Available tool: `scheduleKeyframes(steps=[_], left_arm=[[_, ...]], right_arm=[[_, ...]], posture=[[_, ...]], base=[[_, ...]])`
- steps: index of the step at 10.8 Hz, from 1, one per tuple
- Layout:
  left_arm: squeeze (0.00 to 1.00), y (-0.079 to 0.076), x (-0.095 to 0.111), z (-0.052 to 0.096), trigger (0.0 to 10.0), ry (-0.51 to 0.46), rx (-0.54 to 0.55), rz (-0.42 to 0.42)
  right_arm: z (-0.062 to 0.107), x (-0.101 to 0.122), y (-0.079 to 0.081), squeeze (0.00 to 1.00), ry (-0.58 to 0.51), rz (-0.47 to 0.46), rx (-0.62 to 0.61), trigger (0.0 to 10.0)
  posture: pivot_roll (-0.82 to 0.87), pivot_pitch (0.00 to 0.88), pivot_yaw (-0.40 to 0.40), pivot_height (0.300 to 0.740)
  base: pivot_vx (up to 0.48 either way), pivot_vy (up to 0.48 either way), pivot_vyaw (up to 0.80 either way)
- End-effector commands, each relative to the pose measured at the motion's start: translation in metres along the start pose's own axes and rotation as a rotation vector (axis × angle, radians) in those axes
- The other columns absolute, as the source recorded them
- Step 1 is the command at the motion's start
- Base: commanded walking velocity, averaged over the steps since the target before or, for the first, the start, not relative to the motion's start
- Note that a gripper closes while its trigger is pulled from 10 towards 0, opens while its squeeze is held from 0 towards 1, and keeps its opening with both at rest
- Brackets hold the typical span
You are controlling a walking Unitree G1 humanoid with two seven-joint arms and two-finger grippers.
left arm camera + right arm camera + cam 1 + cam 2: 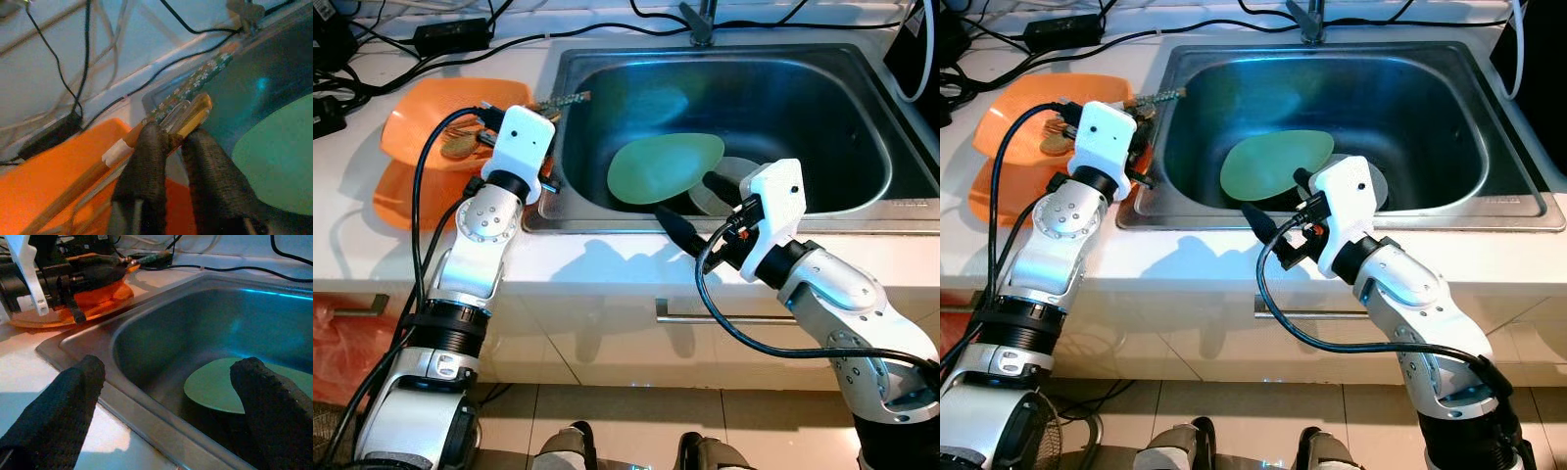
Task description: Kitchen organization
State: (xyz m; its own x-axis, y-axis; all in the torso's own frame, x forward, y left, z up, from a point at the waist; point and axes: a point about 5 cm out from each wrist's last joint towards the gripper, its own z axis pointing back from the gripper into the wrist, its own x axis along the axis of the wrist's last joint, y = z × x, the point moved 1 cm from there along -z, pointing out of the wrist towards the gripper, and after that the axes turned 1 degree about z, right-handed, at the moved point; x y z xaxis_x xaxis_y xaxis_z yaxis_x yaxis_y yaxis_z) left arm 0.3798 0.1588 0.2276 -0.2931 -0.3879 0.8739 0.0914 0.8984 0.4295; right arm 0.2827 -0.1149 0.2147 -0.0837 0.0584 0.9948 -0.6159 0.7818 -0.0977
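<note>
Two end effectors at work: one at the orange tray, one at the sink's front rim.
Orange tray (411, 132): upper left of the head view, resting on the white tabletop (352, 225) just beside the sink; it appears to serve as the collecting place for utensils.
Left end effector (168, 142): over the tray's right edge, fingers clamped together on the chopsticks.
Chopsticks (195, 93): a small bundle, one with a floral-patterned end, gripped partway along so that the tips project past the fingers toward the sink's corner; probably being carried to or from the tray.
Sink (862, 211): steel basin in the upper centre and right.
Green plate (666, 166): lies tilted in the basin, its right, near edge overlapping a pale dish (729, 181); likely the next item to be organised.
Right end effector (166, 396): lower centre, fingers spread wide apart and holding nothing, straddling the front rim and aimed at the plate, a stance suited to reaching in.
</note>
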Motion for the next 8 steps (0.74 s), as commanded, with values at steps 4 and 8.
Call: scheduleKeyframes(steps=[4, 8], left_arm=[[0.0, 0.005, 0.014, 0.005, 0.0, -0.07, 0.036, -0.032], [0.0, 0.014, 0.058, 0.009, 0.0, -0.281, 0.101, -0.031]], right_arm=[[0.0, 0.006, -0.002, 0.0, -0.024, 0.006, -0.005, 10.0], [0.0, 0.002, -0.005, 0.0, -0.012, 0.009, -0.005, 10.0]], posture=[[-0.03, 0.184, 0.084, 0.74], [-0.02, 0.173, 0.076, 0.74]], base=[[0.0, 0.0, 0.0], [0.0, 0.0, 0.0]])
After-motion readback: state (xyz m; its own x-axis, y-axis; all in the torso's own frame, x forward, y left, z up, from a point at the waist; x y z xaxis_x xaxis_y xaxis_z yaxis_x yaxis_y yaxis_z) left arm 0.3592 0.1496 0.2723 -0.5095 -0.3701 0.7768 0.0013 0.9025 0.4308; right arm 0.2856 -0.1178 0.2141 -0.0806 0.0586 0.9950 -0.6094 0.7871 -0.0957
